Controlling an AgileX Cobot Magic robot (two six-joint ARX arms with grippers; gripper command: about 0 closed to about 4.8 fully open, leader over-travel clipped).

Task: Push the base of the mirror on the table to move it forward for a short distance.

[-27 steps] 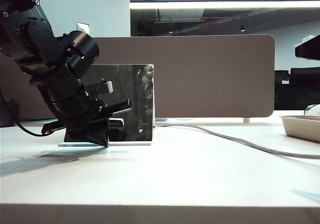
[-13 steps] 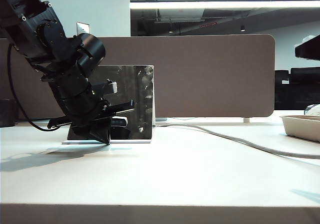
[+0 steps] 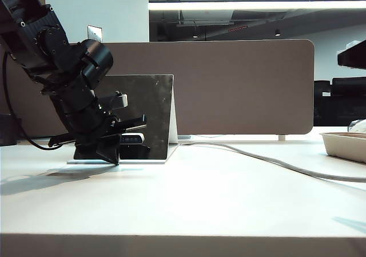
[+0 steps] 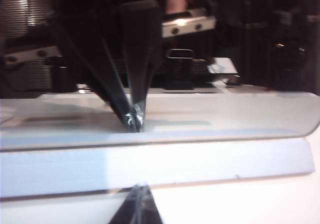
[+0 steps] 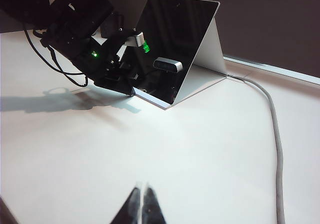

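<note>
Mirror's turned since 0.5 s ago: the white back support now shows on its right edge in the ext view, and the left arm sits a bit further left. Dark glossy tilted mirror panel [image 3: 146,117] stands on its thin flat white rectangular base plate [image 3: 153,161], on the left part of the large plain white desk [image 3: 229,200], in front of the wide brown divider [image 3: 246,85]. Left gripper [image 3: 114,161] is down at desk level, fingers pinched together, tip touching the base's front edge; the left wrist cam shows the tip [image 4: 136,204] against the plate [image 4: 200,164], with its reflection in the glass above. Right gripper [image 5: 142,204] is closed w/ nothing in it, over bare desk, well apart from the mirror [image 5: 170,39]. Long grey-white cable [image 3: 274,162] runs across the desk to the right of the base.
</note>
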